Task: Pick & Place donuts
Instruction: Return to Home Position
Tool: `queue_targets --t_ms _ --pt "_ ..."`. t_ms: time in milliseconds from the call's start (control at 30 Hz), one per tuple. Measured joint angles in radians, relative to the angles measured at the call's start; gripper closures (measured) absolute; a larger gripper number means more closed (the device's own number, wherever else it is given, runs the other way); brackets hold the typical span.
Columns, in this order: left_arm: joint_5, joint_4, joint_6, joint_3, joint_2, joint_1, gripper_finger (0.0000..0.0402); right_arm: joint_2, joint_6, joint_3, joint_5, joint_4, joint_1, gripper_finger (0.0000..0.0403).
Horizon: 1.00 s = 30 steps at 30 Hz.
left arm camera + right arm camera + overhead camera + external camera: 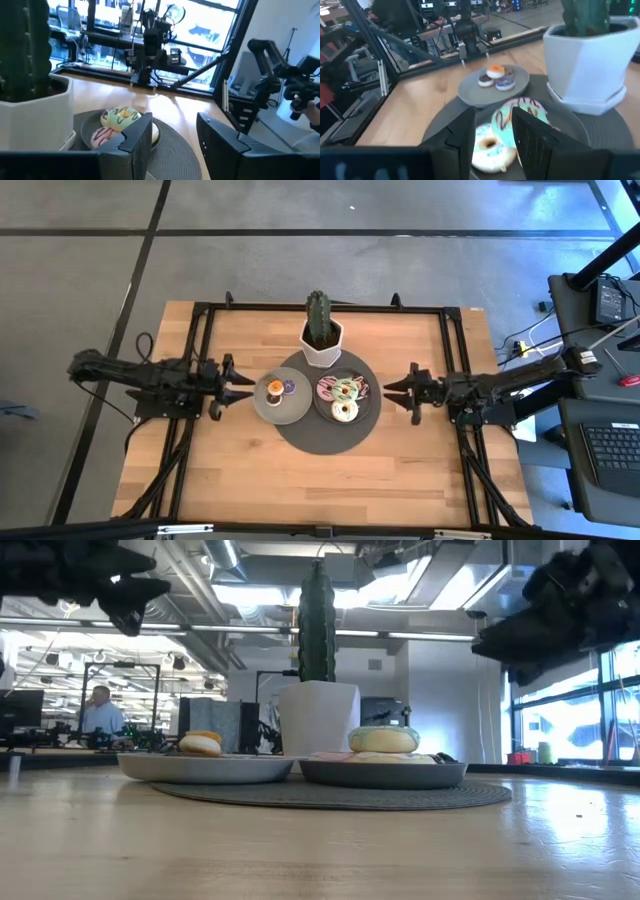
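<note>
Four small donuts, orange (274, 388), purple (289, 386), dark and brown (485, 80), lie on the left grey plate (281, 412). Larger donuts, among them a green (345, 389), a pink (326, 390) and a cream-frosted one (344, 412), lie on the right grey plate (370, 408). Both plates rest on a dark round mat (325, 438). My left gripper (243, 386) hovers open just left of the left plate, pointing level at it. My right gripper (392, 389) hovers open just right of the right plate. In the right wrist view the green donut (506, 120) shows beyond the open fingers.
A cactus in a white pot (322, 340) stands on the mat's far edge, right behind both plates. A black frame (200, 320) runs around the wooden table. Bare wood (320, 480) lies between the mat and the near edge.
</note>
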Motion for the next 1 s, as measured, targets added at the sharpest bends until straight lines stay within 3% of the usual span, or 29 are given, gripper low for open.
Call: queue_targets --t_ms 200,433,667,1000 --pt "-0.005 0.021 0.004 -0.061 -0.061 0.0 0.0251 -0.061 0.002 -0.093 0.001 0.099 0.0 0.0273" --pt "-0.035 0.022 0.055 -0.063 -0.094 0.054 0.0252 -0.097 -0.025 -0.095 -0.007 0.101 -0.045 0.0273" --pt "0.053 0.147 0.018 -0.167 -0.093 0.127 0.0251 -0.099 -0.024 -0.095 -0.059 0.095 -0.095 0.0273" --pt "0.128 0.122 -0.001 -0.176 -0.096 0.203 0.025 -0.099 -0.076 -0.095 -0.059 0.083 -0.133 0.0273"
